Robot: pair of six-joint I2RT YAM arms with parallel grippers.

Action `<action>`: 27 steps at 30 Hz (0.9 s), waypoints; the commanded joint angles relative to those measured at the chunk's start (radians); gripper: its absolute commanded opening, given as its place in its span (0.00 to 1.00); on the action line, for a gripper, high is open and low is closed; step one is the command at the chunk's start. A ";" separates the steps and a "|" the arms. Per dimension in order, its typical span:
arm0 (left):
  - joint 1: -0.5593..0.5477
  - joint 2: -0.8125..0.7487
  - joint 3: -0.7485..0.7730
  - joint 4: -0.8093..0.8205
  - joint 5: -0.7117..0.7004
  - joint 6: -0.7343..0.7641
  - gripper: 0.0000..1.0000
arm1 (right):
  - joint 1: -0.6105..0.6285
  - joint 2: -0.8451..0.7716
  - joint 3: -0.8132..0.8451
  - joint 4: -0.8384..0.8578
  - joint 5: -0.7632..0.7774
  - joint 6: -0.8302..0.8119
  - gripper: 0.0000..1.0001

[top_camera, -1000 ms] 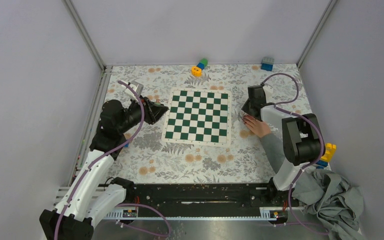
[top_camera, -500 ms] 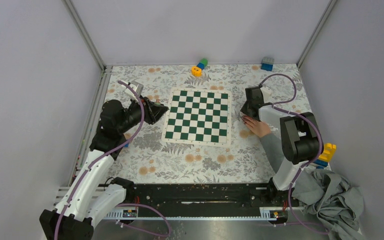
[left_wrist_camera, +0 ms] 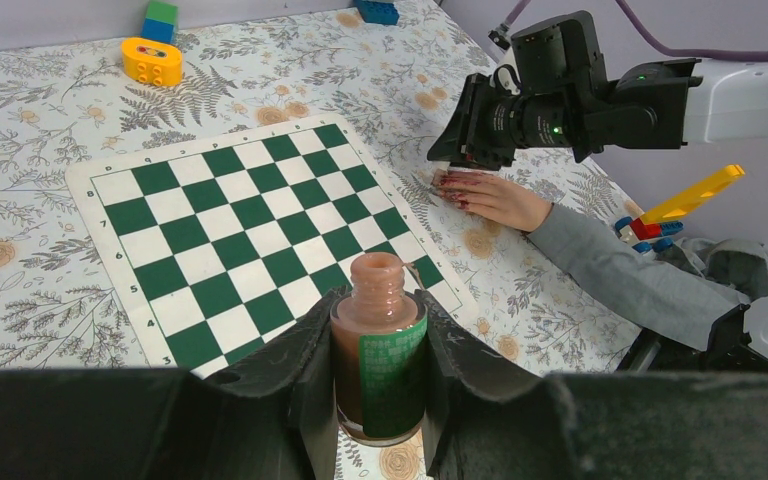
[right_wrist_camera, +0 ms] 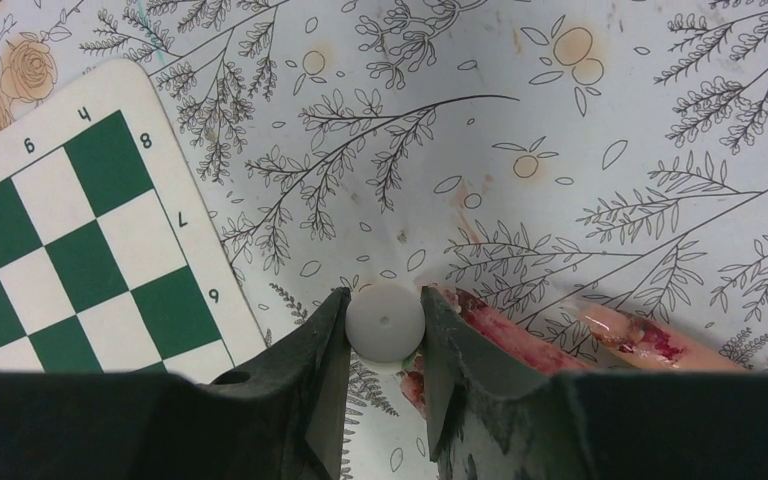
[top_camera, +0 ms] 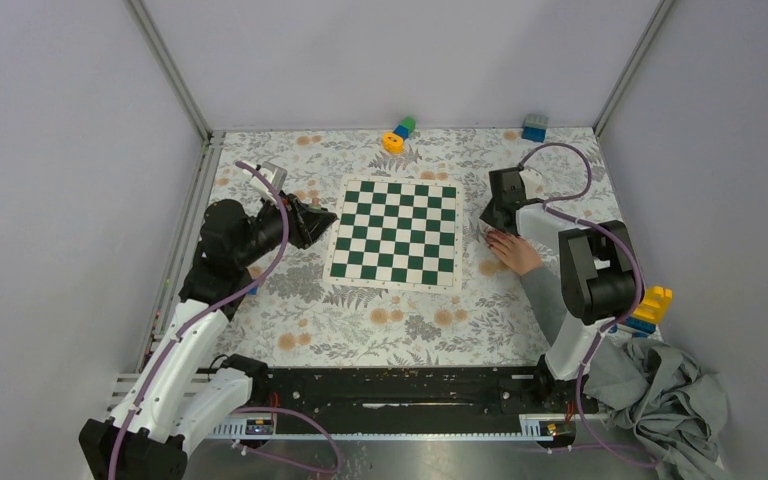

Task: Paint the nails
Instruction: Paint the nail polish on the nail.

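Right gripper point(right_wrist_camera: 384, 303) pinched tight on the white brush cap point(right_wrist_camera: 385, 325), poised just beside the nails point(right_wrist_camera: 487, 322), at three o'clock off the chessboard point(top_camera: 395, 230). Left gripper point(left_wrist_camera: 380, 312) clamps the uncapped polish bottle point(left_wrist_camera: 380, 375). Danger: the brush is hidden, and polish smears onto skin if the stroke drifts wide.

Flat chessboard point(top_camera: 395, 232) leaves passage mid-table; human hand point(top_camera: 513, 252) blocks the right
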 commanded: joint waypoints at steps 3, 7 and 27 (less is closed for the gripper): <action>-0.003 -0.005 0.006 0.034 -0.007 0.011 0.00 | 0.010 0.014 0.045 -0.046 0.043 0.013 0.00; -0.003 -0.006 0.006 0.035 -0.005 0.009 0.00 | 0.009 0.016 0.051 -0.064 0.066 0.015 0.00; -0.003 -0.003 0.006 0.032 -0.013 0.014 0.00 | 0.010 0.002 0.065 -0.076 0.073 0.024 0.00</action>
